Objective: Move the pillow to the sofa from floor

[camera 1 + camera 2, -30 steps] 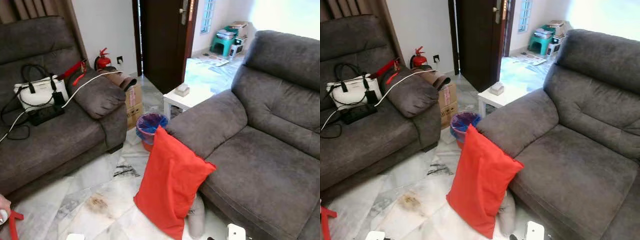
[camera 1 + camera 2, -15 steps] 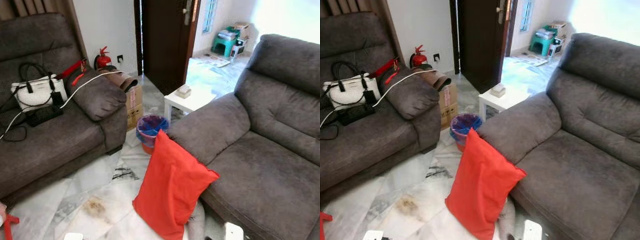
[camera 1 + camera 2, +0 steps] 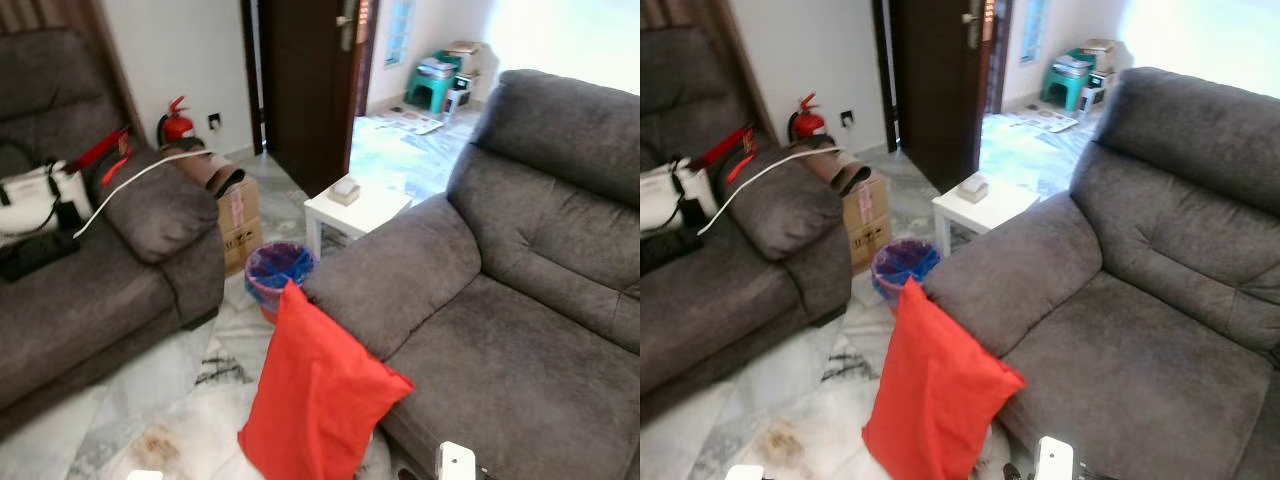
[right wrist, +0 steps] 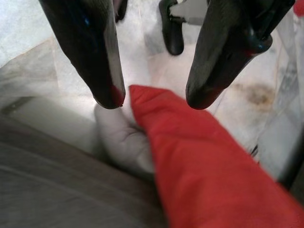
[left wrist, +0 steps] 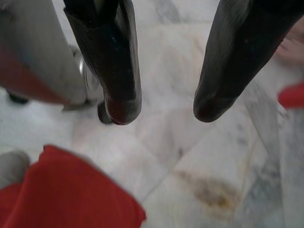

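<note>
The red pillow [image 3: 315, 400] is running off the bottom edge of the left eye view, its lower corner cut away. A pale grey cloth [image 4: 124, 138] is lying half hidden behind it in the right wrist view. At the far left, the white handbag [image 3: 28, 200] is being cropped by the frame edge.

A home living room: two grey sofas [image 3: 520, 300] on a marble floor [image 3: 150, 380], small white side table [image 3: 357, 207], handbag [image 3: 30, 198], waste bin [image 3: 277, 270], open door [image 3: 300, 80].
</note>
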Tool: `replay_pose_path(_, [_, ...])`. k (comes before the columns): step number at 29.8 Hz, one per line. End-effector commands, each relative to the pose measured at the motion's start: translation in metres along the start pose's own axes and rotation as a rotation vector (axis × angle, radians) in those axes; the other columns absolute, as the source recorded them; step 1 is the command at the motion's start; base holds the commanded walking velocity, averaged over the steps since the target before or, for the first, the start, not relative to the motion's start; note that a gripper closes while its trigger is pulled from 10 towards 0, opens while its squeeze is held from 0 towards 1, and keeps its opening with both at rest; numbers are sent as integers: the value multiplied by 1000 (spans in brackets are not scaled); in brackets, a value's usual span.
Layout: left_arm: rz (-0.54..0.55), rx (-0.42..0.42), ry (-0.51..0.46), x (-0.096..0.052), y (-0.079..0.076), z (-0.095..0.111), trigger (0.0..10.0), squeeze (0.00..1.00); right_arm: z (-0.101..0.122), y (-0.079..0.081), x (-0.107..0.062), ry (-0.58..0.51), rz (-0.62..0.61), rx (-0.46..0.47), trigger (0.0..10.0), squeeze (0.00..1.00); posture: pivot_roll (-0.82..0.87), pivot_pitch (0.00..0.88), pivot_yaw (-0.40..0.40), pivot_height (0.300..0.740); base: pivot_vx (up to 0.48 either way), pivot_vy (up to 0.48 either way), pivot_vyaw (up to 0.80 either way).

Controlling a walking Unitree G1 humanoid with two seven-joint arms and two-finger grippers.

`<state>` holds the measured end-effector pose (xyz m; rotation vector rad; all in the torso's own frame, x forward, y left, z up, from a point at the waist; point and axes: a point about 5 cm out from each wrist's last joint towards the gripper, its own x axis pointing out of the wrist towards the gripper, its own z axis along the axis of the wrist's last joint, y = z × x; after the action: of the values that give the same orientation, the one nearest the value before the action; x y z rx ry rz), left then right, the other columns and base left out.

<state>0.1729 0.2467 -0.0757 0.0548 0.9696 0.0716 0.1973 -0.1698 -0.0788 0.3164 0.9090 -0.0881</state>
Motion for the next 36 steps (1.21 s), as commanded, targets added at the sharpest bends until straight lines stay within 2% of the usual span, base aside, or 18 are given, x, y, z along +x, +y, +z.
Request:
replay_pose_path(1, [-18, -10, 15, 0, -7, -6, 10000, 0, -3, -10, -2, 11, -30, -4, 10000, 0, 107, 41, 21, 740, 326, 0, 0])
replay_pose_path(13, [-20, 5, 10, 1, -9, -5, 10000, 0, -2, -10, -2, 9, -26, -33, 10000, 0, 109, 38, 19, 740, 27, 0, 0])
replay_pose_path(23, [-26, 7, 2, 1, -12, -3, 10000, 0, -2, -8, -2, 6, -14, -37, 10000, 0, 108, 31, 20, 740, 0, 0, 768])
replay_pose_path(27, [-27, 18, 4, 1, -11, -3, 10000, 0, -2, -8, -2, 7, -21, -13, 10000, 0, 109, 33, 19, 740, 0, 0, 0])
replay_pose_path(36, [-28, 31, 1, 1, -11, -3, 10000, 0, -3, -8, -2, 10, -20, -22, 10000, 0, 110, 41, 19, 740, 0, 0, 0])
